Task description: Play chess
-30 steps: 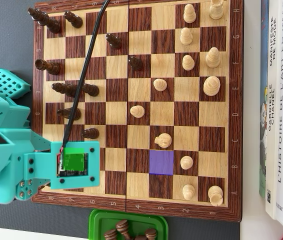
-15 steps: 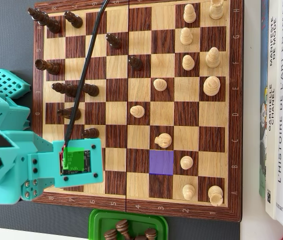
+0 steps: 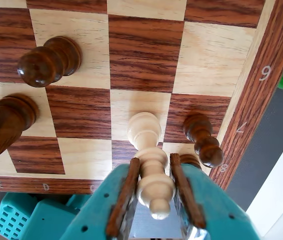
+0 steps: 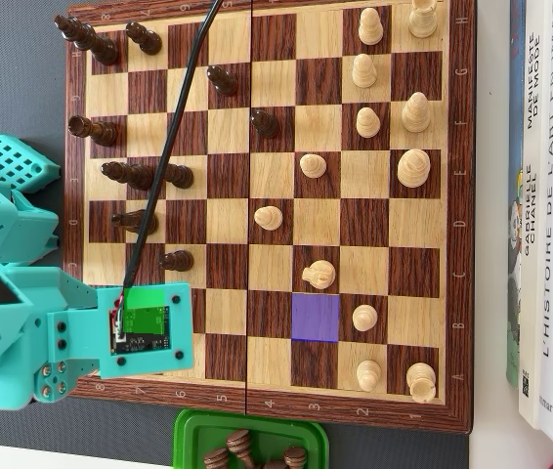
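gripping a light chess piece (image 3: 151,175) between its two brown-padded fingers (image 3: 124,197), the tool (image 3: 153,192) is closed on the piece's stem in the wrist view, with the base over a light square close to the chessboard (image 3: 146,55) corner. the overhead view hides this grasp under the teal arm (image 4: 62,332), which covers the chessboard's (image 4: 267,59) lower left corner. left of the held piece stand two dark pieces (image 3: 49,60); just right of it a dark pawn (image 3: 204,140) sits near the numbered border. only the overhead view shows a purple square (image 4: 315,317), light pieces next to it, a green tray (image 4: 252,440) below the board edge and books (image 4: 550,215) at the right on the desk (image 4: 491,445).
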Available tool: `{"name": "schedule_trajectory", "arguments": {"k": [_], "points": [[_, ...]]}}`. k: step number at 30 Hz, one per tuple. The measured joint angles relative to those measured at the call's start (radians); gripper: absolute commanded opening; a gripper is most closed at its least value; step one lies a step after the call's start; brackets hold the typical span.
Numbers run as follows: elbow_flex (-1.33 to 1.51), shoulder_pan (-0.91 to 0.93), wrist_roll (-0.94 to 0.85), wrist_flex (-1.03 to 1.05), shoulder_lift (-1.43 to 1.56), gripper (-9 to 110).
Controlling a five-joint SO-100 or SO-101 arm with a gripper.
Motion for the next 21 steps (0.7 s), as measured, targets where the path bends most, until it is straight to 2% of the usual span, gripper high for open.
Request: {"name": "schedule_trajectory", "arguments": {"k": [21], "points": [[0.000, -0.025, 0.002, -0.029, 0.000, 10]]}}
